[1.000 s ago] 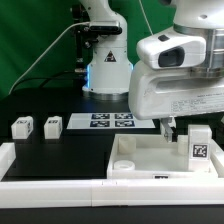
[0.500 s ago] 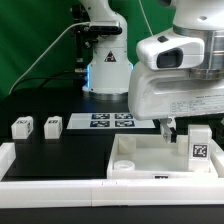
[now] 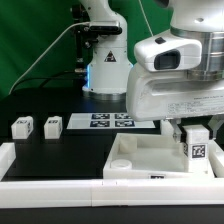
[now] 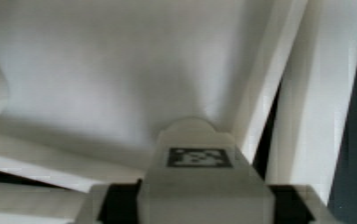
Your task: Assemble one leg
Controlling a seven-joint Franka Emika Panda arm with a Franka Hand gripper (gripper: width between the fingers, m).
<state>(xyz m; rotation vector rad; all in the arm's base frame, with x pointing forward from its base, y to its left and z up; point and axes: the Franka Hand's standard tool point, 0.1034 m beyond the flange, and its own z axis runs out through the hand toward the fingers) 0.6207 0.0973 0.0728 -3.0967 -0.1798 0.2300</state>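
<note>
Hand [image 3: 197, 128] grips an upright leg [image 3: 198, 146] over the tabletop [image 3: 135, 152].

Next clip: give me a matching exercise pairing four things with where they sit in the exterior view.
Things:
1. white cuboid leg with a square marker
2. two loose white legs
3. flat white marker board
4. large white tray-like tabletop

Places:
A. lying behind the tabletop
B. at the exterior view's left
C. under the gripper
D. at the exterior view's lower right

Pairs: 1-C, 2-B, 3-A, 4-D
</note>
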